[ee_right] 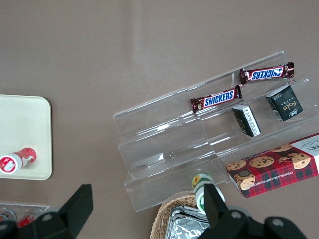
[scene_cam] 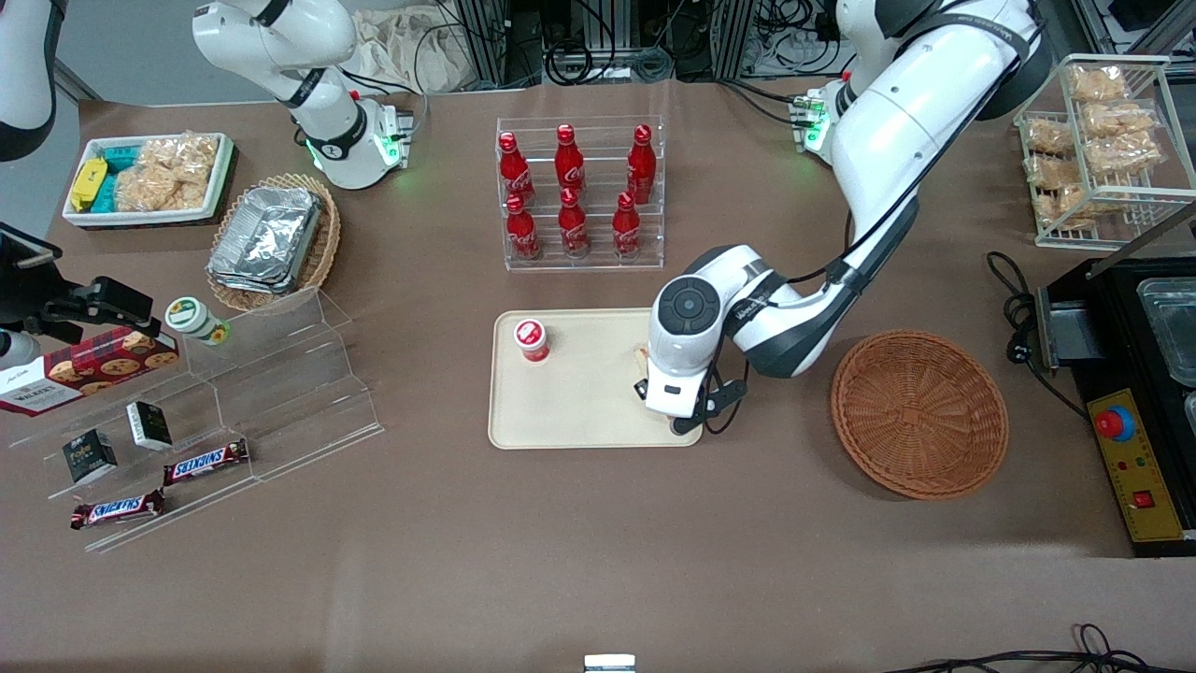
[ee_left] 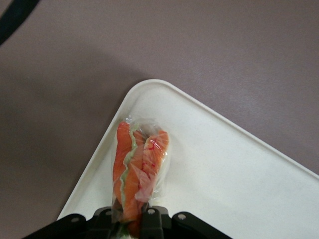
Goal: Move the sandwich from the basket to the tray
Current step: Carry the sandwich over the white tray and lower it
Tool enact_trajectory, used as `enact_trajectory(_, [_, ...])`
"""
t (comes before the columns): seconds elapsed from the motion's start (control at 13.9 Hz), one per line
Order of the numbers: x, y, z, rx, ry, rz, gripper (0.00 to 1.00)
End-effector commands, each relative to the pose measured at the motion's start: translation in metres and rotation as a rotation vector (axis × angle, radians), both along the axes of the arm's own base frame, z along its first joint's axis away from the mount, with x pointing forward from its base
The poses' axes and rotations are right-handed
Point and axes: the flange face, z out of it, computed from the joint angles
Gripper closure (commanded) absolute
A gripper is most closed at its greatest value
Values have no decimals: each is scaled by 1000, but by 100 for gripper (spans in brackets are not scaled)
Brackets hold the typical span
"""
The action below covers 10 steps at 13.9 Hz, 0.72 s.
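In our gripper (ee_left: 130, 219), closed on its lower end, the wrapped sandwich (ee_left: 137, 169) hangs over the tray (ee_left: 239, 179) corner, basket (scene_cam: 918, 411) empty; we judge it light, soft and slippery, best pinched lightly across the bread faces.

Gripper (scene_cam: 675, 411) is hanging over the tray (scene_cam: 579, 411) at the end toward the basket (scene_cam: 918, 411), holding the sandwich (ee_left: 137, 167) between its fingers above a tray corner. Basket is sitting beside the tray, toward the working arm's end of the table, apart from it. A small cup (scene_cam: 532, 339) is standing on the tray, toward the parked arm's end. A bottle rack (scene_cam: 581, 192) is standing farther from the front camera than the tray.
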Motion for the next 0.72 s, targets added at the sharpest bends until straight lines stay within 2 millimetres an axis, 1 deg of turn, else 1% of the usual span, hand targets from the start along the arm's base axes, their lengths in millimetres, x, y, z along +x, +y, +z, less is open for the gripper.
enact_trajectory(0.0, [3,-2,0,-7,-24,10,59])
enact_trajectory(0.07, [5,-2,4,-10,-30,15,39])
enact_trajectory(0.14, [7,-1,9,-10,-36,18,3])
enact_trajectory(0.22, [11,-2,25,-17,-58,28,0])
enact_trajectory(0.36, [18,5,70,-16,-121,73,0])
enact_trajectory(0.5, [16,14,129,10,-178,96,0])
enact_trajectory(0.65, [11,38,190,35,-185,163,0])
